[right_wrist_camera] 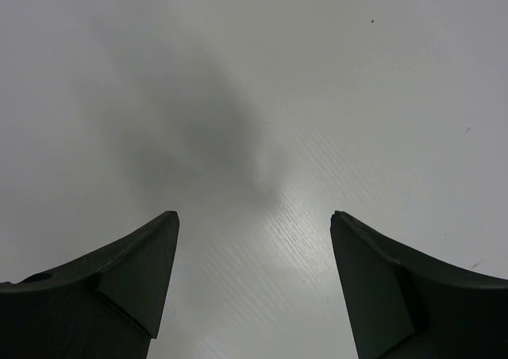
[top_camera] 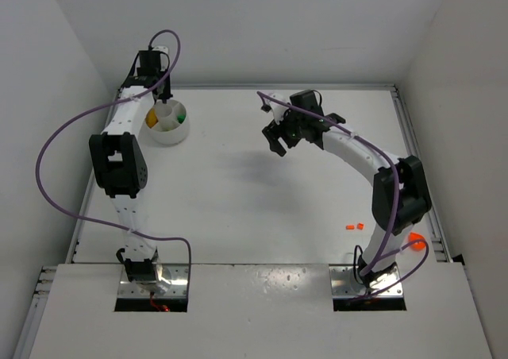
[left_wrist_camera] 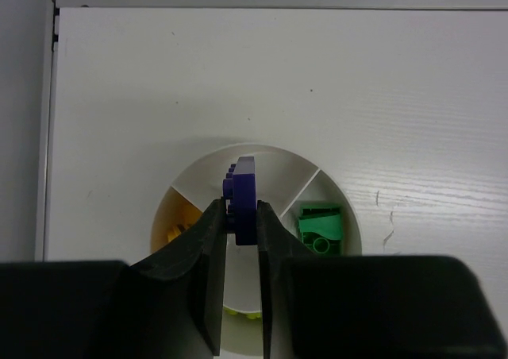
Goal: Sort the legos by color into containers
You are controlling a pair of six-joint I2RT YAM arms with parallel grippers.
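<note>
Your left claw (left_wrist_camera: 240, 212) pinched the blue brick (left_wrist_camera: 242, 188) on edge, right above the dish (left_wrist_camera: 352, 232), long axis toward the bare section beside the green brick (left_wrist_camera: 319, 232). Your right claw (right_wrist_camera: 252, 214) hung wide and empty over the worktop (right_wrist_camera: 317, 73), well apart from the dish.

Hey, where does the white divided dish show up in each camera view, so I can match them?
Top external: the white dish sits far left on the table, near the back wall.
Left wrist: the dish is lower centre, partly behind the left fingers pinching a blue brick.
Right wrist: not in it; only table between the open right fingers.
Shared landmark: the green brick in the dish's right-hand section.
</note>
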